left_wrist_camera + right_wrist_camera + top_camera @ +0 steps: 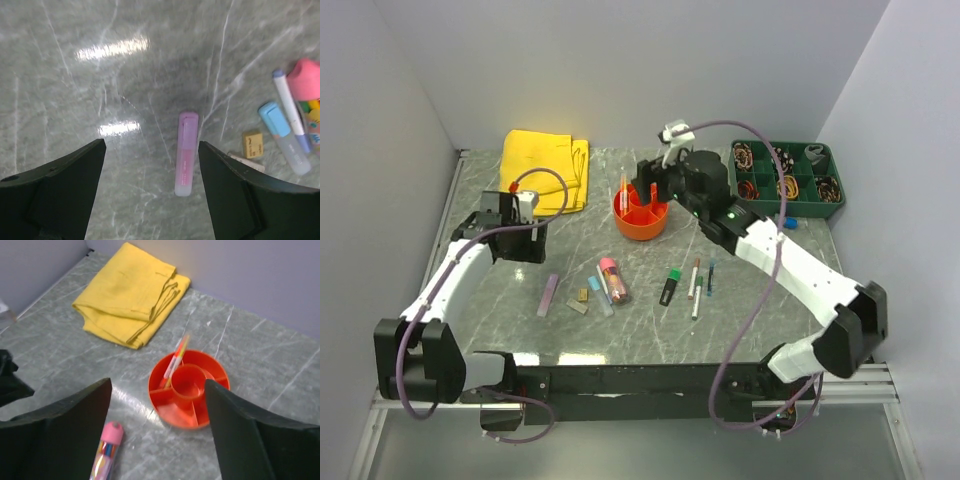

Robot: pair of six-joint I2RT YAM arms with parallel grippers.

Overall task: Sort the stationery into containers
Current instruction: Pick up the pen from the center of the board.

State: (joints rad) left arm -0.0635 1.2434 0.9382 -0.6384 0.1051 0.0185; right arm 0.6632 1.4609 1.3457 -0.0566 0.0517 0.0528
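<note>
Place: robotics lab, an enclosed test cell.
Walls: plain pale panels [620, 70] on three sides.
Bench: grey marbled table [640, 335] — left arm [455, 275] and right arm [800, 270] mounted on a black rail [640, 380] at its near edge.
Cabling: looped purple cable [728, 123].
Props: stationery [612, 280] beside an orange organiser bowl [642, 222].

**Marbled table, stationery loose on it**

The grey marbled table [640, 335] carries an orange organiser bowl [640, 230]. Far-left of the bowl lies a folded yellow cloth [545, 170], and to its right a green compartment tray [800, 203]. Nearer than the bowl lie a lilac stick [548, 295], tan blocks [583, 295], a pink-capped clear tube [613, 280], a blue-capped marker [604, 302], a green-capped marker [670, 286] and thin pens [693, 278].
</note>
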